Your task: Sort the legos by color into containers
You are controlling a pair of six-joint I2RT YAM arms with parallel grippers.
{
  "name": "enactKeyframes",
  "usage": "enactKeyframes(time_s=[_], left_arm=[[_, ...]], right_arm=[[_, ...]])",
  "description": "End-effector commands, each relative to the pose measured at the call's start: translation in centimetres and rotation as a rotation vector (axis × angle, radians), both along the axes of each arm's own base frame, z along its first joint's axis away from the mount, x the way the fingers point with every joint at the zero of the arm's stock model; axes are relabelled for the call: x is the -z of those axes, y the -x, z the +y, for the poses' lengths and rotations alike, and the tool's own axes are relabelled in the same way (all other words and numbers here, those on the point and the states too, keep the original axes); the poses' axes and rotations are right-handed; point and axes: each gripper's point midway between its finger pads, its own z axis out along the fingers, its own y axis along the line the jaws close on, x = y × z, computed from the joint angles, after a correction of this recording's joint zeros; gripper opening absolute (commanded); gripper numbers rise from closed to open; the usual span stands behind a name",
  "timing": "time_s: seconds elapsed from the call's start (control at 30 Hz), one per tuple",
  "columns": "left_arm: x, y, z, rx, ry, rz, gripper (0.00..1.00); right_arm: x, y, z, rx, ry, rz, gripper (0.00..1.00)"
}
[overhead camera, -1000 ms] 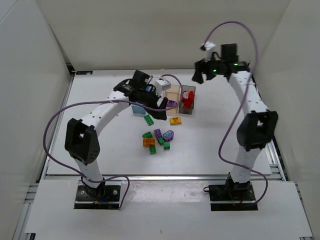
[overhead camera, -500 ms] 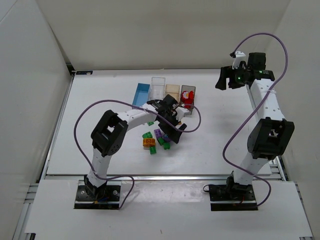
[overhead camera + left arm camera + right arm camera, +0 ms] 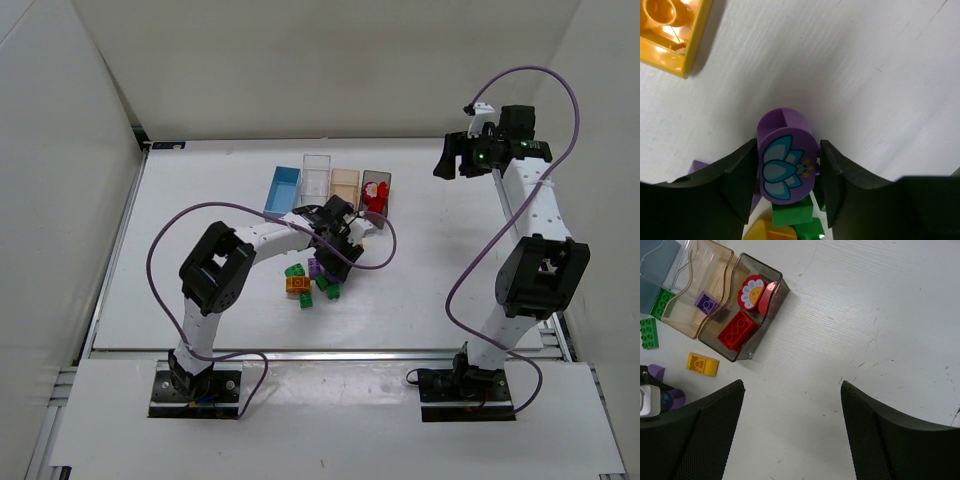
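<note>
a: mid-frame in the top view: left fingers (image 3: 737, 185) sit either side of the purple lotus piece (image 3: 787, 165). both inner faces look to touch it, so it reads as clamped. can't tell if it's off the surface (image 3: 865, 75) yet.
b: orientation?
a: printed face toward the wrist camera, rounded end up-frame, flanks against the fingers. green brick (image 3: 792, 215) directly below it in frame. orange-yellow brick (image 3: 670, 35) upper left, well apart.
b: target?
a: my call is the peach-tan bin (image 3: 345, 182), between the clear bin (image 3: 316, 178) and the smoky grey bin (image 3: 762, 322). there's a purple brick (image 3: 705, 302) in it. it lies up-frame from the left fingers, near. reds are in the smoky grey one on its right, so don't drift right.
b: right arm?
a: right fingers (image 3: 705, 435) wide apart, nothing between them. they're in the upper right of the top view, well apart from the peach-tan bin. left arm is much nearer, so it's that arm's move: lift, short carry up-frame, release.
</note>
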Motion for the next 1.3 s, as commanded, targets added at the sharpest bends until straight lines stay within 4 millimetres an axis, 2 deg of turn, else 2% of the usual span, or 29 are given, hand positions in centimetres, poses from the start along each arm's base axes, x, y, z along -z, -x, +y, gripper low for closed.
enactKeyframes(time_s=[0.0, 0.13, 0.17, 0.2, 0.27, 0.3, 0.37, 0.4, 0.43, 0.47, 0.5, 0.53, 0.57, 0.6, 0.63, 0.67, 0.7, 0.77, 0.93, 1.13, 1.17, 1.2, 1.27], left_arm=[[0.8, -0.2, 2.3, -0.002, -0.095, -0.039, 0.57], [0.1, -2.0, 2.6, 0.006, -0.08, -0.106, 0.53], [-0.6, -2.6, 2.6, 0.006, -0.064, -0.121, 0.53], [-2.0, -4.0, 2.7, -0.014, -0.03, -0.14, 0.53], [-4.2, -4.7, 1.8, 0.014, 0.041, -0.134, 0.52], [-6.8, -6.0, 1.4, 0.013, 0.07, -0.147, 0.51], [-9.7, -7.0, 0.4, 0.021, 0.134, -0.152, 0.5], [-11.0, -8.3, 0.6, -0.001, 0.158, -0.165, 0.5], [-14.3, -9.9, -0.1, -0.023, 0.205, -0.215, 0.5], [-15.8, -11.0, -0.2, -0.039, 0.225, -0.242, 0.51], [-15.9, -12.3, -0.1, -0.059, 0.228, -0.247, 0.51], [-19.1, -13.6, -0.6, -0.082, 0.265, -0.293, 0.51], [-19.8, -14.5, -0.5, -0.097, 0.275, -0.303, 0.51], [-18.7, -15.2, -0.6, -0.112, 0.258, -0.28, 0.52], [-19.1, -16.0, -0.8, -0.12, 0.269, -0.293, 0.52], [-20.8, -17.1, -1.0, -0.133, 0.293, -0.338, 0.53], [-19.3, -18.0, -1.1, -0.145, 0.278, -0.325, 0.54], [-19.2, -18.9, -1.2, -0.157, 0.28, -0.339, 0.55], [-16.3, -19.7, -1.9, -0.173, 0.28, -0.288, 0.62], [-14.7, -21.0, -2.6, -0.187, 0.292, -0.294, 0.63], [-13.7, -21.2, -2.7, -0.186, 0.283, -0.285, 0.63], [-14.0, -21.6, -2.6, -0.194, 0.285, -0.298, 0.63], [-13.2, -22.0, -2.6, -0.202, 0.272, -0.297, 0.66]], right_arm=[[-0.6, -0.6, 0.1, -0.007, -0.013, -0.027, 0.81], [-0.6, -0.7, 0.0, -0.004, -0.014, -0.029, 0.81], [-0.7, -0.7, 0.1, -0.007, -0.015, -0.031, 0.81], [-0.5, -0.6, 0.0, -0.006, -0.016, -0.027, 0.81], [-0.3, -0.4, 0.3, -0.013, -0.023, -0.017, 0.81], [-0.1, -0.4, 0.4, -0.015, -0.024, -0.016, 0.81], [-0.1, -0.2, 0.7, -0.023, -0.027, -0.014, 0.81], [0.0, 0.0, 1.0, -0.031, -0.03, -0.011, 0.81], [0.0, 0.0, 1.2, -0.034, -0.03, -0.011, 0.81], [0.2, 0.1, 1.4, -0.039, -0.03, -0.008, 0.81], [0.2, 0.2, 1.6, -0.045, -0.031, -0.008, 0.81], [0.2, 0.3, 1.8, -0.049, -0.033, -0.006, 0.81], [0.4, 0.4, 2.0, -0.054, -0.035, -0.002, 0.81], [0.4, 0.5, 2.3, -0.063, -0.036, 0.001, 0.81], [0.3, 0.5, 2.4, -0.066, -0.034, -0.002, 0.81], [0.3, 0.4, 2.6, -0.069, -0.034, -0.005, 0.81], [0.3, 0.5, 2.9, -0.078, -0.033, -0.006, 0.81], [0.1, 0.4, 3.1, -0.087, -0.028, -0.014, 0.81], [-0.2, 0.3, 3.5, -0.101, -0.019, -0.024, 0.81], [-0.1, 0.3, 3.3, -0.103, -0.012, -0.024, 0.82], [-0.1, 0.3, 3.3, -0.103, -0.01, -0.023, 0.82], [-0.1, 0.4, 3.3, -0.106, -0.006, -0.023, 0.82], [0.0, 0.4, 3.2, -0.107, -0.001, -0.023, 0.82]])
